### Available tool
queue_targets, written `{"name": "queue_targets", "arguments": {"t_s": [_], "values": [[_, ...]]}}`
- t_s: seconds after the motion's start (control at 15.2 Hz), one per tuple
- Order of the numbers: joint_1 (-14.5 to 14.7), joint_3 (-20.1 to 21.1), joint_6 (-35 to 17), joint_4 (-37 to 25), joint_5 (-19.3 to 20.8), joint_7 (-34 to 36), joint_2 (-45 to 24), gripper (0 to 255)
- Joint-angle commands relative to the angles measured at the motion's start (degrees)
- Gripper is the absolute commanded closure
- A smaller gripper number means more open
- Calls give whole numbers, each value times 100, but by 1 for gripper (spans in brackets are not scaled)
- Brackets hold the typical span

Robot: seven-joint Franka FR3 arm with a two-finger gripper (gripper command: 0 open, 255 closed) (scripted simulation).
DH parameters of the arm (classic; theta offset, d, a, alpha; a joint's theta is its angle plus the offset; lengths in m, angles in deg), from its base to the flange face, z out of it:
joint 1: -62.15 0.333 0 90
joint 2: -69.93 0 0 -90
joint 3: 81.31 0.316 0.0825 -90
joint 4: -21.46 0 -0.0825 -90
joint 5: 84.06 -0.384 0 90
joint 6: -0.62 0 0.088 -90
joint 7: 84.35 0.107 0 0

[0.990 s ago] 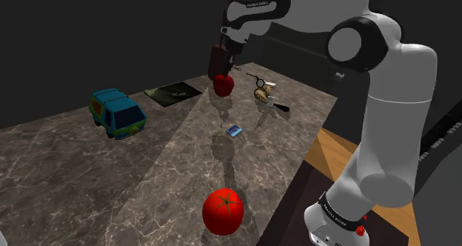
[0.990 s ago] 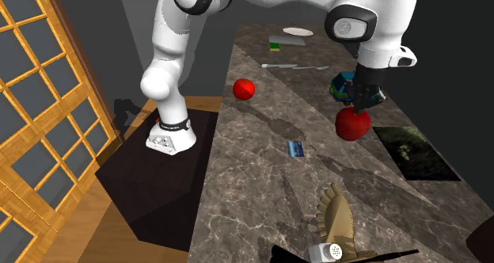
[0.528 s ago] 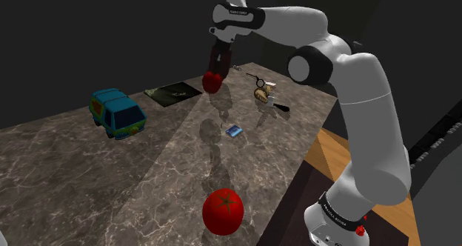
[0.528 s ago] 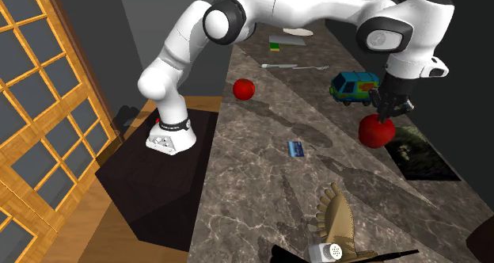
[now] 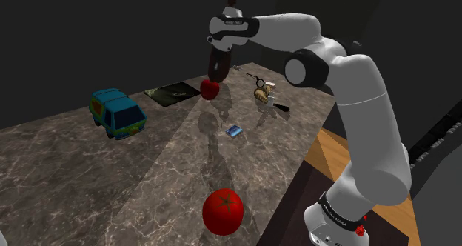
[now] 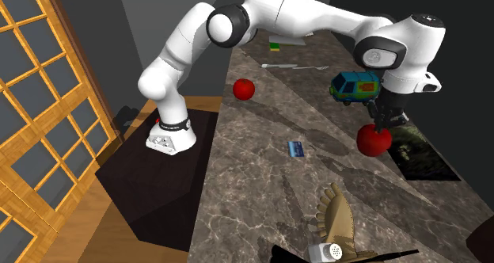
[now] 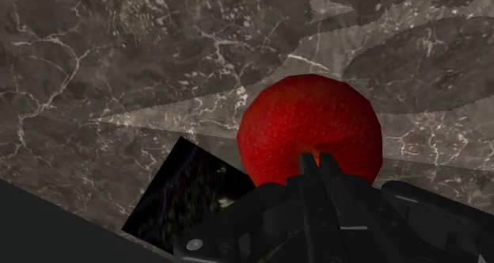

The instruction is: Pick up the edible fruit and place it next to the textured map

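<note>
Gripper [image 5: 213, 77]: closed narrowly on the top of the red fruit [image 5: 210, 89], which is clasped between the black fingers; it is held over the counter [image 5: 89, 178], just beside the map [image 5: 173, 92].
Red fruit [image 7: 309, 131]: a round, rough-skinned red body hung under the gripper [image 7: 319, 162]. In the wrist view it is seen over bare marble, just beside one corner of the map [image 7: 194, 194]. It is lifted clear of the counter.
Map [image 6: 413, 152]: a dark square sheet with faint markings, laid flat on the counter.
Counter: a dark stone surface veined with pale lines, on which the map is carried.
Toy van [image 5: 117, 112]: blue and green, set near the map but apart from it.
Tomato [image 5: 223, 211]: red with a green calyx, placed well apart from the map.
Blue card [image 5: 235, 130]: laid flat, farther from the map than the red fruit [image 6: 374, 140] and nearer to it than the tomato [image 6: 244, 89].
</note>
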Motion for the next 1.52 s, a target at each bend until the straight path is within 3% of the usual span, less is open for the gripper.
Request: {"name": "queue_targets", "arguments": {"t_s": [0.0,0.33,0.79,0.86,1.19,1.45], "values": [[13,8,-130,107,-15,-26,-23,255],[38,31,-451,361,-59,-95,-101,255],[38,32,-451,361,-59,-95,-101,255],[38,31,-451,361,-59,-95,-101,0],[38,31,-451,363,-59,-95,-100,0],[-32,-23,123,-22,20,-24,101,0]]}}
